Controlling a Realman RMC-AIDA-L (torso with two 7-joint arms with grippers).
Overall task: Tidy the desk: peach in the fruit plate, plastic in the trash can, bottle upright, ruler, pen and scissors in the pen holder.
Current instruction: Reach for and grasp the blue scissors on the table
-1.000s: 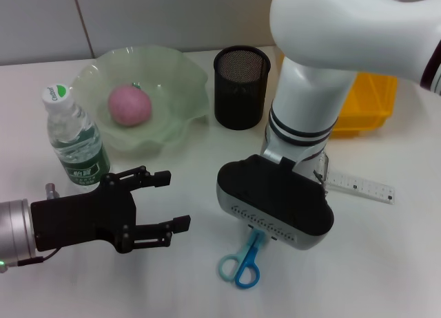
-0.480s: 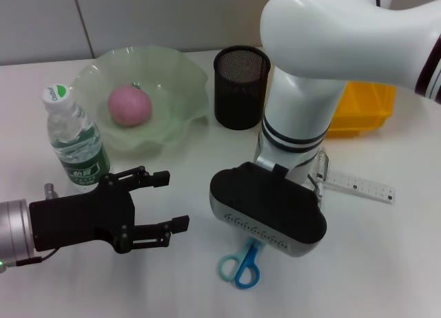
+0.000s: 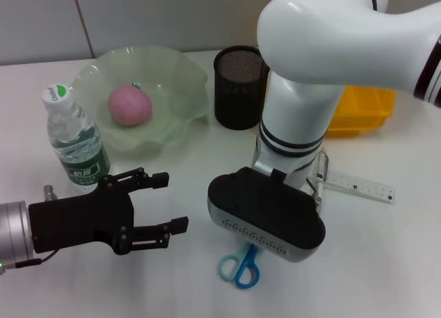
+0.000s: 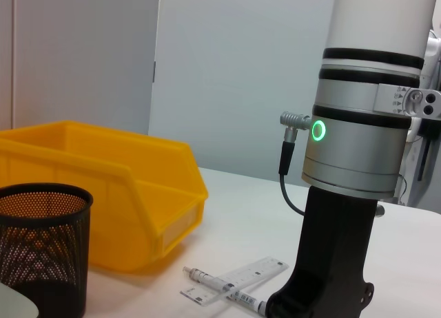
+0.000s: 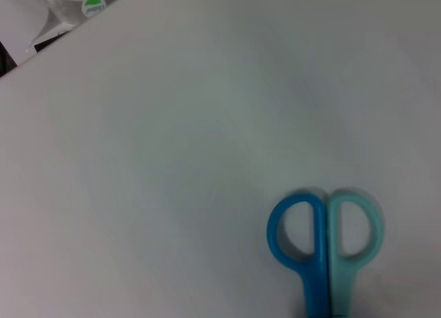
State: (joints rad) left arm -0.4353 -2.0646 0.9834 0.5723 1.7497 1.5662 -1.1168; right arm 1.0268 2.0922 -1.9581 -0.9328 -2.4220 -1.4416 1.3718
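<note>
The right pincer (image 3: pixel 265 228) hangs directly over the blades of the blue-and-teal plastic-handled scissors (image 3: pixel 240 266), which lie flat on the white worktop (image 3: pixel 386 263); whether its fingers are apart, I cannot tell. The left pincer (image 3: pixel 165 204) waits nearby, fingers spread and empty. Flat scissors give little edge to catch, so a descent off-centre could skid them sideways. The black mesh pen holder (image 3: pixel 240 87) stands well behind.

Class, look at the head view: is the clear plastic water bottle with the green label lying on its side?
No, the clear plastic water bottle stands upright on the white table, cap up, beside the pale green glass fruit plate.
</note>
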